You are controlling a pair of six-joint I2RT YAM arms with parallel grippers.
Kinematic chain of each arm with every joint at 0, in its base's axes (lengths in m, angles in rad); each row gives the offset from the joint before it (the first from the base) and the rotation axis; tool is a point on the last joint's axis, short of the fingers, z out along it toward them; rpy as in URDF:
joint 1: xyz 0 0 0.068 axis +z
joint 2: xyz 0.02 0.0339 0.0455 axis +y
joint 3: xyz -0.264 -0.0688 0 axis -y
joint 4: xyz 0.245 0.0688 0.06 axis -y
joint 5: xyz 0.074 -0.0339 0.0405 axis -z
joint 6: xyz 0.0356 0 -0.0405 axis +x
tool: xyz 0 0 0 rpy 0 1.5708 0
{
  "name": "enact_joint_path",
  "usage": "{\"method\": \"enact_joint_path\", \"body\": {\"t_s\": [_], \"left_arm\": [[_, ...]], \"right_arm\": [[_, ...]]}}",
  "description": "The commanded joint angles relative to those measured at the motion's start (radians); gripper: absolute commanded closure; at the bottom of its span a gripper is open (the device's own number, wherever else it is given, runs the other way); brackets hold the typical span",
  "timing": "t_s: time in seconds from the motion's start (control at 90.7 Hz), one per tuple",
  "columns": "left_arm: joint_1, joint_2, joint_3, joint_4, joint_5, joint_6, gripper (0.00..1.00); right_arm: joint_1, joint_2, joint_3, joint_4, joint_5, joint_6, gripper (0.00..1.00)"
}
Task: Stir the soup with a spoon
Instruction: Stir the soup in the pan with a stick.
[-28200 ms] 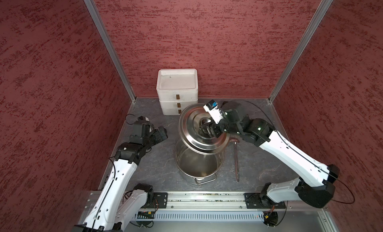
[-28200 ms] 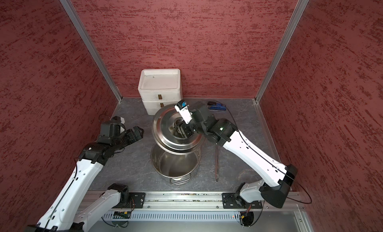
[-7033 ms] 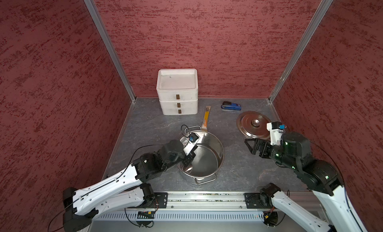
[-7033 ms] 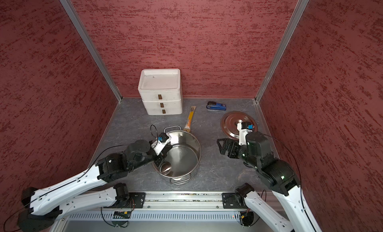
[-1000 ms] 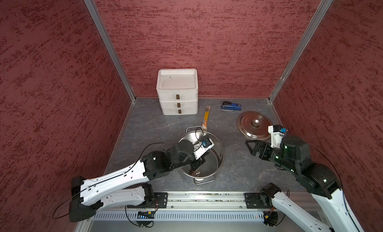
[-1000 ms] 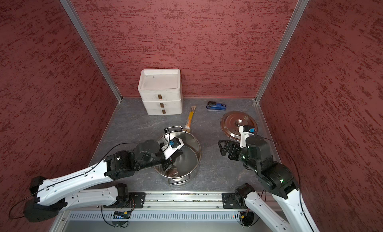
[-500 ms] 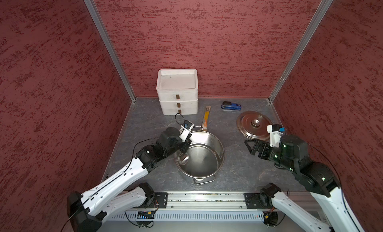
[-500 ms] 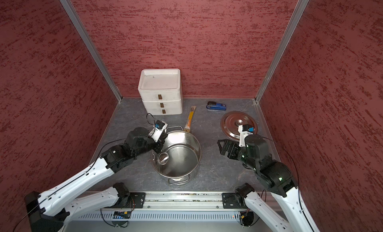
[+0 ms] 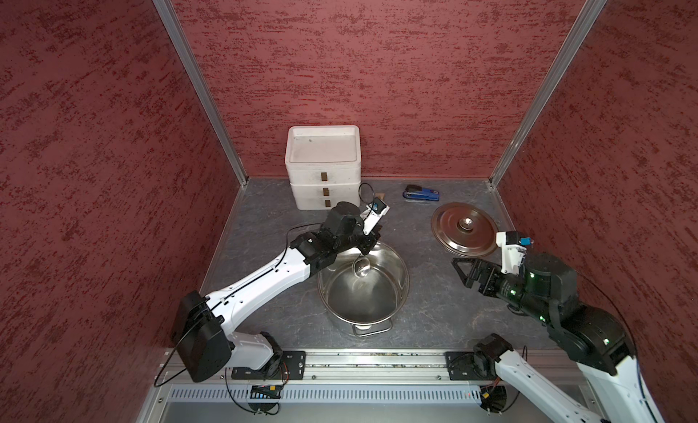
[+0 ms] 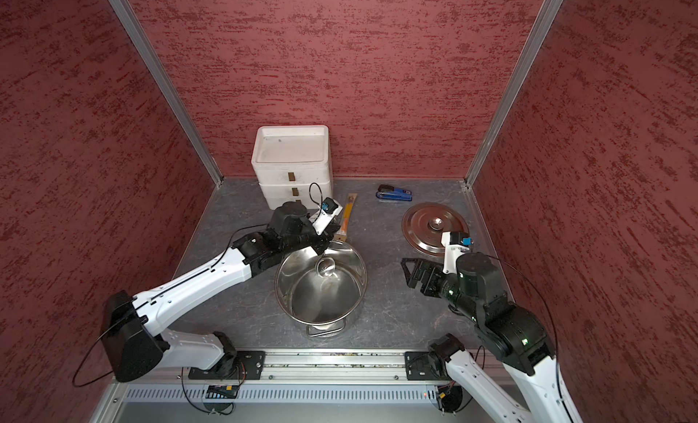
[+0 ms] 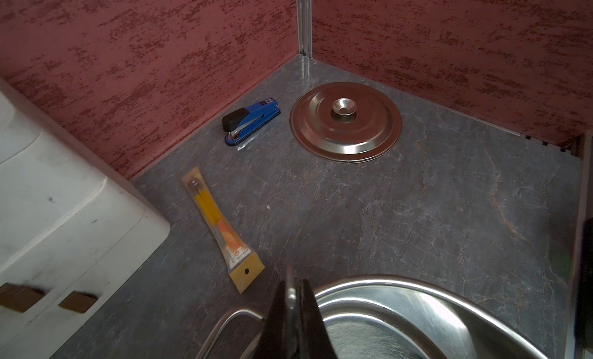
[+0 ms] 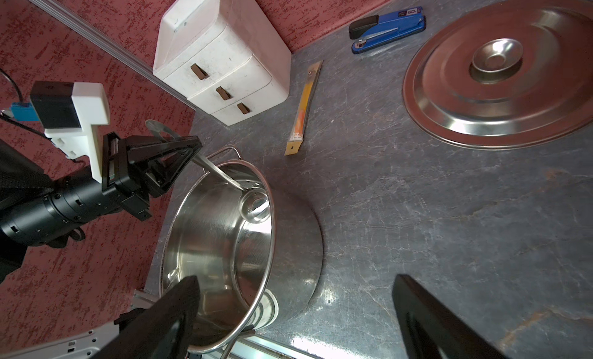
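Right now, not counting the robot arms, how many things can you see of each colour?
Shiny metal: 3 (pot, lid, ladle)
White: 1 (drawer box)
Blue: 1 (stapler)
Orange-yellow: 1 (flat stick)
Total: 6

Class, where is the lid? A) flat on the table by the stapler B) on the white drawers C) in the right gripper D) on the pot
A: the lid lies flat on the table beside the stapler, apart from the pot.
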Motion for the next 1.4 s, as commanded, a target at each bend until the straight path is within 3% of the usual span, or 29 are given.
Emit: {"method": "enact_joint_path", "body": {"t_s": [0.0, 0.342, 0.551, 0.716, 0.926, 1.091, 1.389], "left_arm": [[-0.048, 0.039, 0.052, 0.032, 0.073, 0.034, 1.00], [-0.272, 0.062, 0.090, 0.009, 0.058, 0.030, 1.00], [-0.382, -0.053, -0.013, -0.033, -0.003, -0.014, 1.00], [-0.415, -0.179, -0.112, -0.107, -0.085, -0.070, 1.00], [-0.384, -0.362, -0.245, -0.186, -0.231, -0.132, 1.00], [-0.287, -0.466, -0.318, -0.219, -0.267, -0.159, 1.00], [-0.065, -0.451, -0.299, -0.183, -0.233, -0.108, 1.00]], "right_arm": [[0.005, -0.030, 0.029, -0.036, 0.031, 0.012, 0.01], [0.005, -0.066, 0.013, -0.065, 0.043, 0.025, 0.01], [0.005, -0.067, 0.003, -0.063, 0.039, 0.025, 0.02], [0.005, -0.050, -0.001, -0.045, 0.026, 0.020, 0.01], [0.006, -0.018, -0.002, -0.017, 0.007, 0.015, 0.02], [0.005, 0.001, 0.004, -0.001, -0.004, 0.013, 0.02], [0.005, 0.011, 0.015, -0.007, -0.003, 0.014, 0.02]]}}
